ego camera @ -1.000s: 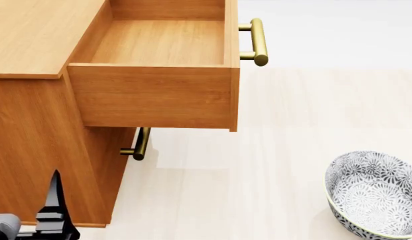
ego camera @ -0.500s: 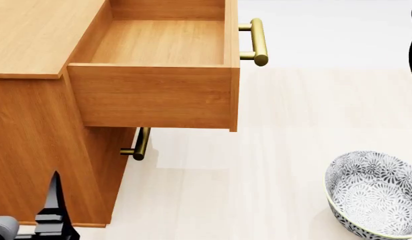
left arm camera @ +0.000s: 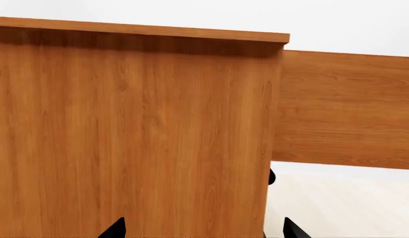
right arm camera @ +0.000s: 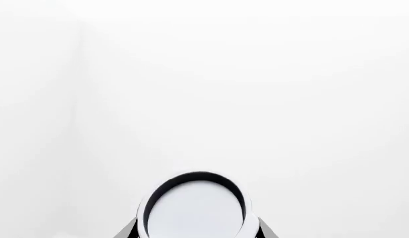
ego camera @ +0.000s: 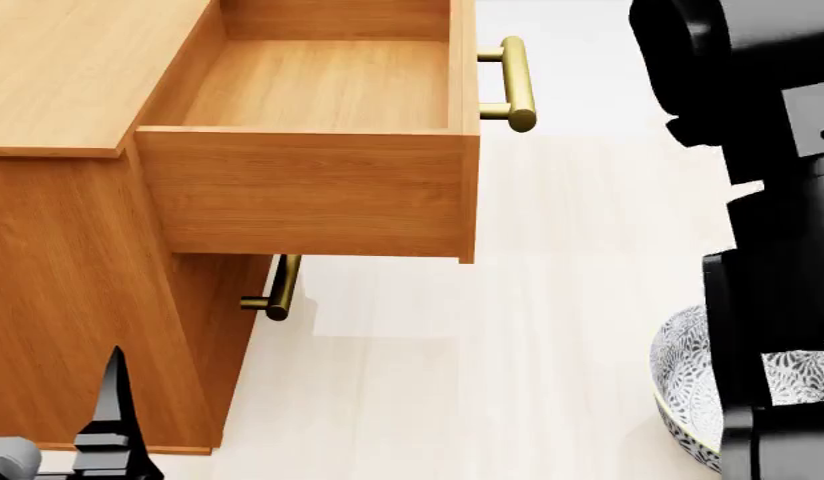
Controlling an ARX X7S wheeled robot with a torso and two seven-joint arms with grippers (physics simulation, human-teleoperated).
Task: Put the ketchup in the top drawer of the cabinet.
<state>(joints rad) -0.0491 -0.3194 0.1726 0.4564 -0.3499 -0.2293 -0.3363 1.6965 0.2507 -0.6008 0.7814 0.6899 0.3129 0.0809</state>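
Note:
The orange-brown cabinet [ego camera: 65, 90] stands at the left in the head view. Its top drawer [ego camera: 319, 190] is pulled out and empty, with its brass handle [ego camera: 516, 85] pointing right. In the right wrist view, the ketchup can's silver lid [right arm camera: 194, 208] sits between the fingers of my right gripper [right arm camera: 194, 234], which is shut on it; the label is hidden. My right arm [ego camera: 772, 200] rises large at the right of the head view, to the right of the drawer. My left gripper [left arm camera: 204, 229] is open and empty, low beside the cabinet's side wall [left arm camera: 138, 139], and also shows in the head view [ego camera: 112, 425].
The lower drawer is shut, with its brass handle [ego camera: 281, 288] under the open drawer. A patterned grey-white bowl [ego camera: 679, 385] sits on the pale floor at the lower right, mostly hidden behind my right arm.
My right arm has swung into the head view from the right and now covers most of the bowl. The left gripper and the drawer have not moved.

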